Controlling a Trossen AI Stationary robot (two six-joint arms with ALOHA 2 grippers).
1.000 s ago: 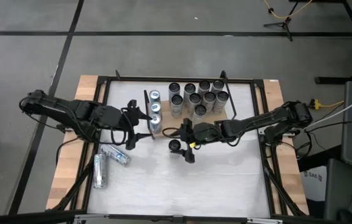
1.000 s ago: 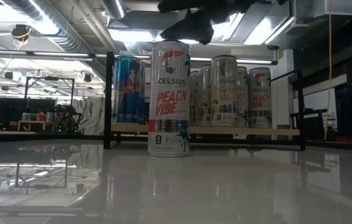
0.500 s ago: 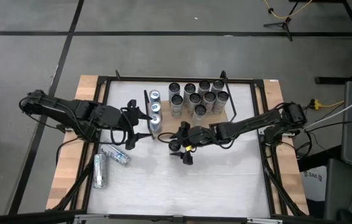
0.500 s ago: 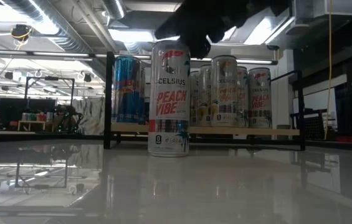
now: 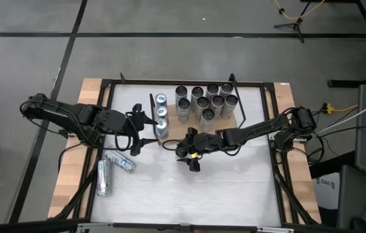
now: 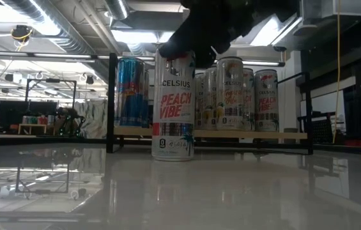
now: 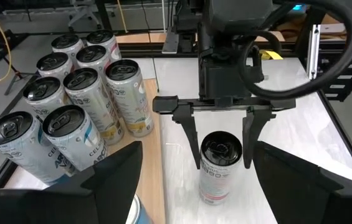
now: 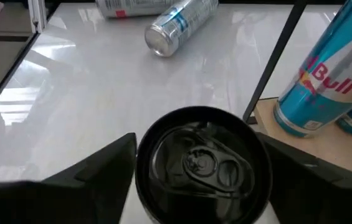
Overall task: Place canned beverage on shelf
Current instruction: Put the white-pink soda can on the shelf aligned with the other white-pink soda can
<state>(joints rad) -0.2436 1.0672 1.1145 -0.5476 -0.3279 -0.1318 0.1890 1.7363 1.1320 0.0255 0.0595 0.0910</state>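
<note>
A white Celsius can [image 6: 174, 108] stands upright on the white tabletop, just in front of the shelf [image 6: 231, 135]. The shelf is a wooden board [image 5: 193, 127] with several cans [image 5: 202, 102] standing on it. My right gripper [image 7: 221, 155] is open and comes down over the can from the table's right. One finger [image 7: 193, 140] stands on either side of the can's top [image 8: 202, 158]. My left gripper [image 5: 145, 129] waits open by the shelf's left end with nothing between its fingers. My right gripper has its two fingers close beside the can's upper wall [image 7: 220, 163], slanting down from the table's right. Only a sliver of gap shows on each side, so I cannot tell whether they touch. The can stands upright on its base on the table.
Blue Red Bull cans [image 5: 161, 111] stand in a row at the shelf's left end. Two cans [image 5: 111, 169] lie on their sides on the table's near left. The shelf's black wire frame end [image 8: 274, 59] rises beside the can. Bare white table [image 5: 234, 188] lies toward the near edge.
My right gripper has sunk and gone a little toward the table's left. It has come from above the can to around its top, and its fingers now flank the rim. The can has stayed where it was.
</note>
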